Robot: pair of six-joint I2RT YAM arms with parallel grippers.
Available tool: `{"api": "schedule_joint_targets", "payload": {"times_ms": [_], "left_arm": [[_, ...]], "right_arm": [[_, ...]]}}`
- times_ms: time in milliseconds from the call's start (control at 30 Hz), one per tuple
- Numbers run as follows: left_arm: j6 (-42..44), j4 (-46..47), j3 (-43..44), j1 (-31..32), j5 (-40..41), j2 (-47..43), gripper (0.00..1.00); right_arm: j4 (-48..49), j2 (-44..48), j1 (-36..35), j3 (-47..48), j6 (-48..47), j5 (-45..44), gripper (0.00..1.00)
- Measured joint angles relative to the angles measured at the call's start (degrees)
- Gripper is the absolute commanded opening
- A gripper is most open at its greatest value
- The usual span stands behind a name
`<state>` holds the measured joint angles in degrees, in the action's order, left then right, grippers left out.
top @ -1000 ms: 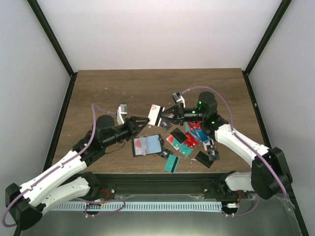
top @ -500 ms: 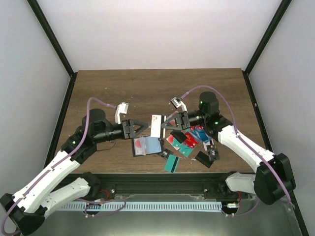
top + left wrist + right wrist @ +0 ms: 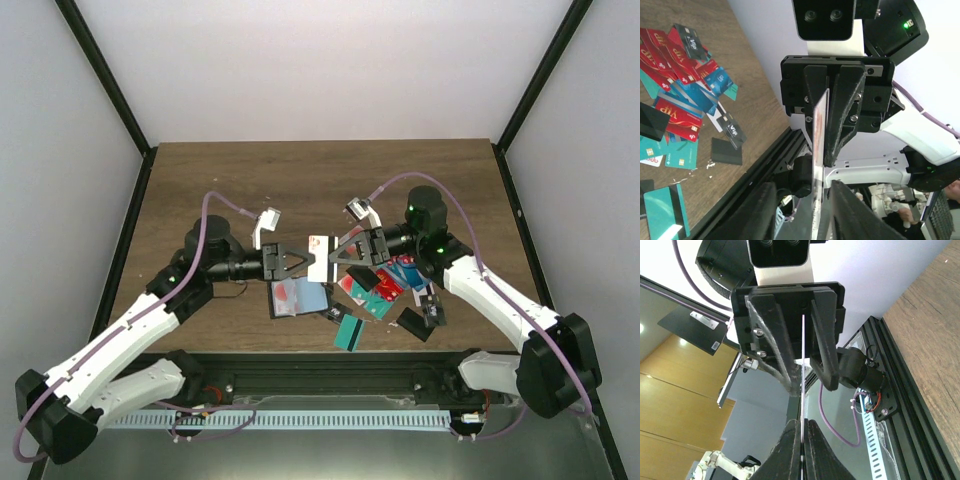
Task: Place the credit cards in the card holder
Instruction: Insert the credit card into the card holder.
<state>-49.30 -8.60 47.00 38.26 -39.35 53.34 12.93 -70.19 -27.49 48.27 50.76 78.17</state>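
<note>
Right gripper [image 3: 336,256]: pressed together on one long edge of the white card [image 3: 319,256], holding it in the air above the table [image 3: 250,180].
Left gripper [image 3: 298,262]: facing the right one, jaws spread on either side of the card's other long edge.
Left wrist view: the card appeared edge-on as a thin line, with a gap between it and each of the left fingers [image 3: 760,215]; the overhead camera could not show that gap.
Right wrist view: its own fingertips [image 3: 792,440] were closed on the card edge, and the opposite jaws stood clear of both faces.
Card holder [image 3: 297,297]: lying open on the wood just below the two grippers, light inside facing up; only the overhead view showed it.
Credit cards [image 3: 385,283]: a loose heap of red, teal, blue and black to the right of the holder, with one teal card [image 3: 348,333] apart near the front edge.
Left wrist detail: "VIP" lettering was readable on the red cards.
</note>
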Motion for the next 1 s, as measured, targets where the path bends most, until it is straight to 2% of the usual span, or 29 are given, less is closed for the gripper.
{"api": "schedule_joint_targets", "payload": {"times_ms": [33, 133, 167, 233, 267, 467, 567, 733, 1000], "left_arm": [[0.0, 0.5, 0.0, 0.0, -0.3, 0.4, 0.05], [-0.5, 2.6, -0.2, 0.0, -1.3, 1.2, 0.04], [-0.6, 3.4, -0.2, 0.0, -1.3, 1.2, 0.04], [-0.3, 3.3, -0.2, 0.0, -1.0, 1.1, 0.04], [0.1, 2.5, -0.1, 0.0, -0.3, 1.1, 0.04], [3.6, -7.0, -0.6, -2.6, 6.0, 0.9, 0.04], [4.6, -9.9, -4.8, -6.0, 7.8, -0.1, 0.04], [5.9, -13.4, -11.5, -9.2, 9.3, 0.5, 0.04], [6.5, -10.4, -17.0, -10.1, 9.3, 5.7, 0.04]], "right_arm": [[0.3, 0.0, 0.0, 0.0, 0.2, 0.1, 0.01], [0.5, -0.1, 0.0, 0.0, 0.8, 0.0, 0.03], [0.5, -0.2, 0.0, 0.0, 0.8, 0.0, 0.12], [0.0, -0.2, 0.0, 0.0, 0.4, -0.3, 0.38], [-1.2, -0.3, 0.0, 0.2, 0.0, -0.8, 0.45], [-15.2, -3.3, 0.0, 3.5, -10.2, -8.3, 0.44], [-20.7, -5.9, 0.0, 2.8, -14.4, -12.4, 0.41], [-25.5, -9.7, -1.0, 0.5, -18.1, -18.4, 0.37], [-28.0, -17.3, -4.9, 0.3, -20.5, -26.0, 0.32]]}}
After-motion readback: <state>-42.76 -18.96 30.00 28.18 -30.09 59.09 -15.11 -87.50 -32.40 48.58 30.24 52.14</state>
